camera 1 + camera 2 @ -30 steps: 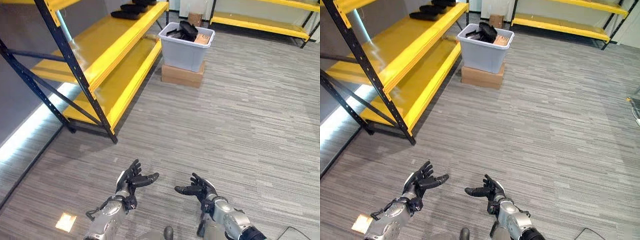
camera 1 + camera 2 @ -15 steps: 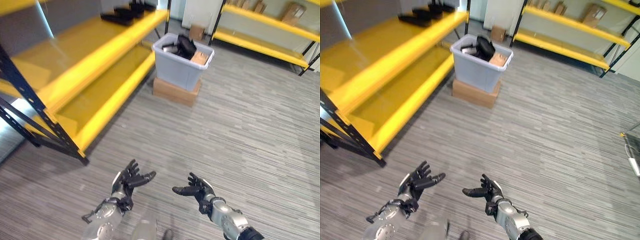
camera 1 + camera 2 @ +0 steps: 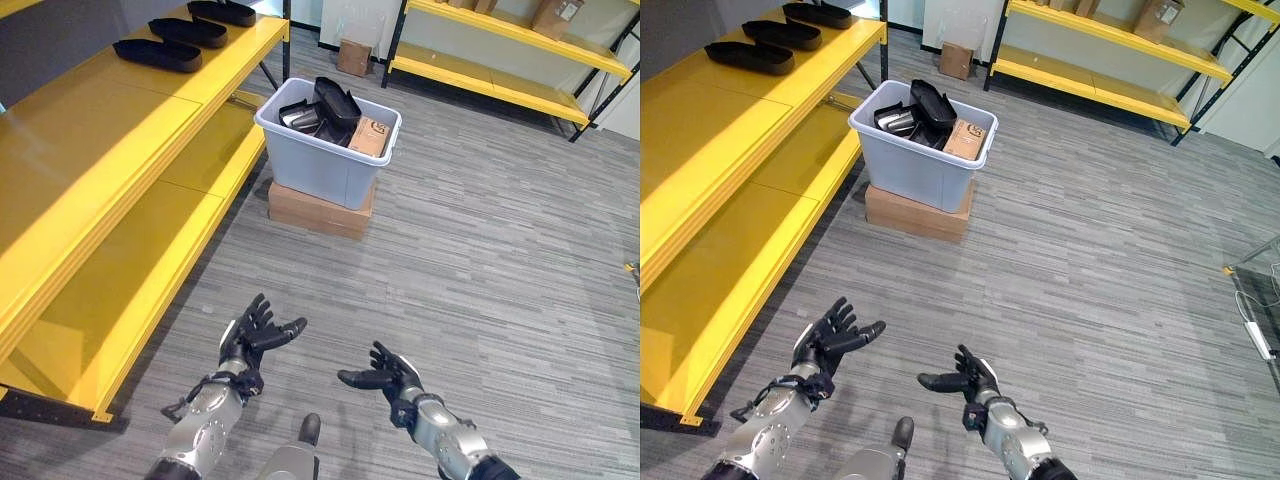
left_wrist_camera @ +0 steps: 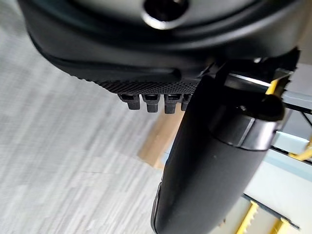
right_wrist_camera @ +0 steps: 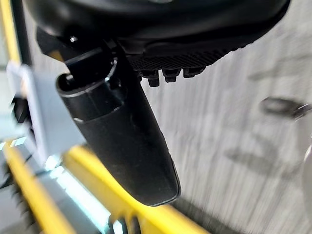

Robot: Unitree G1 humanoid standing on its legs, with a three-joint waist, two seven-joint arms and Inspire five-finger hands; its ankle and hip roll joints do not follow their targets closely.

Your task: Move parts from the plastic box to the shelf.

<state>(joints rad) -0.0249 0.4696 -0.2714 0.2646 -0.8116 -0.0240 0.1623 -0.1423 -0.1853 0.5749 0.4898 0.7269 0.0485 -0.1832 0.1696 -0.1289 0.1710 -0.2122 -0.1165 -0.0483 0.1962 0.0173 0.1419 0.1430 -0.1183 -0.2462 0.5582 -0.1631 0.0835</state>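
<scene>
Shelving of yellow boards on a dark steel frame (image 3: 120, 110) runs along the robot's left, and on its upper board lie three flat black oblong parts (image 3: 157, 54), set in a row and apart from one another. Further right, well ahead of the hands, stands the pale grey plastic box (image 3: 325, 165) on a flat brown cardboard carton (image 3: 318, 209), just beside the end of the shelving's lower board; it holds several more black parts (image 3: 336, 102) heaped together, too tangled to count, and one small brown cardboard packet (image 3: 369, 136) against its right wall. One small cardboard box (image 3: 352, 57) sits on the floor behind, and a second yellow shelving unit (image 3: 490, 60) crosses the far right. Low in the view, the left hand (image 3: 252, 338) is raised with fingers spread and relaxed, gripping nothing; the right hand (image 3: 385, 373), to its right, is likewise loose and empty, thumb pointing inward. Both hang over bare grey floor, far short of the box. Judging from here, the risk lies in the heap: parts that overlap may snag and drag a neighbour over the rim, and a pull on the box wall could slide it off the narrower carton.
</scene>
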